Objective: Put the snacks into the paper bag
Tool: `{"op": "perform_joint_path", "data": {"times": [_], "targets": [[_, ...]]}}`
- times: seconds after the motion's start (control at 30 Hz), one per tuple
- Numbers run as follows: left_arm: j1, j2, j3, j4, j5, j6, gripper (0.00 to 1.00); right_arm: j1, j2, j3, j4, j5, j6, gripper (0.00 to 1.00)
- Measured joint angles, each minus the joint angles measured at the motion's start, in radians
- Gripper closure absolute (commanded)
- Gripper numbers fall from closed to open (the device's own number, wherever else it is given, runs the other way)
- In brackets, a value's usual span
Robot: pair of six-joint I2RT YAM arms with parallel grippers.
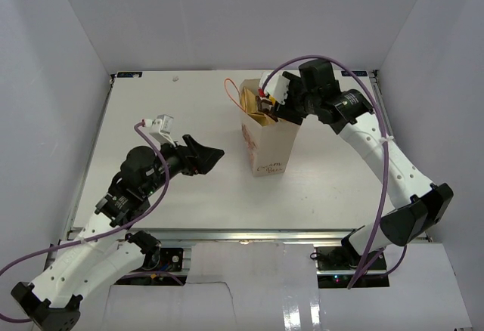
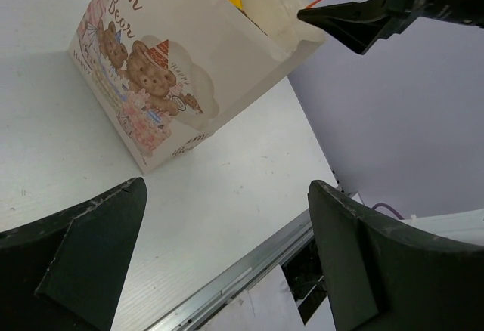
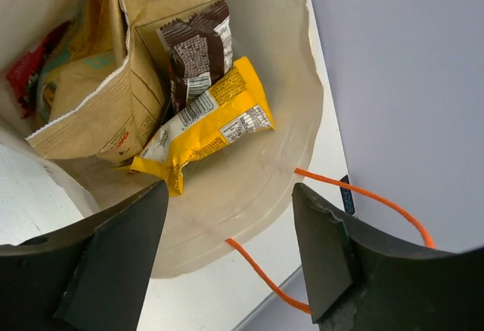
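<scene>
Standing upright, long axis vertical, mouth up: cream paper bag (image 1: 266,138), teddy-bear print, orange cord handles (image 3: 355,190). Right over its mouth, right gripper (image 3: 227,210), fingers spread, empty. Well off to its left, left gripper (image 2: 227,195), spread too. Inside: yellow packet (image 3: 208,123) lying slanted, dark brown-and-white packet (image 3: 198,51) touching it.

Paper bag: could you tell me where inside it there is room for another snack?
Free: bare cream lining of the paper bag between the yellow packet and its right and far rims. Crowded: the left side, with the dark brown packet and kraft pouch.
</scene>
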Motion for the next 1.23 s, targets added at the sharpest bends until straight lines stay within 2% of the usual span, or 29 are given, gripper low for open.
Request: {"op": "perform_joint_path", "data": {"times": [0.03, 0.13, 0.2, 0.33, 0.5, 0.63, 0.87, 1.23], "targets": [[0.0, -0.002, 0.001, -0.006, -0.004, 0.0, 0.02, 0.0, 0.0, 0.013, -0.014, -0.006, 0.005, 0.25], [0.0, 0.001, 0.014, -0.034, -0.016, 0.002, 0.02, 0.0, -0.006, 0.079, -0.033, -0.027, 0.045, 0.03], [0.0, 0.007, 0.035, -0.055, -0.024, 0.012, 0.02, -0.006, -0.039, 0.098, -0.013, -0.037, 0.086, 0.1], [0.0, 0.034, 0.107, -0.111, -0.051, 0.049, 0.02, -0.082, -0.142, 0.098, 0.014, -0.068, 0.206, 0.1], [0.0, 0.056, 0.169, -0.186, -0.109, 0.105, 0.02, -0.352, -0.25, 0.045, 0.061, -0.113, 0.385, 0.1], [0.0, 0.058, 0.172, -0.247, -0.151, 0.134, 0.02, -0.518, -0.311, -0.134, 0.099, -0.079, 0.503, 0.1], [0.0, 0.058, 0.146, -0.289, -0.172, 0.146, 0.02, -0.55, -0.407, -0.523, 0.091, 0.034, 0.616, 0.1], [0.0, 0.039, 0.098, -0.318, -0.171, 0.137, 0.02, -0.556, -0.626, -0.628, 0.172, 0.142, 0.689, 0.1]]}}
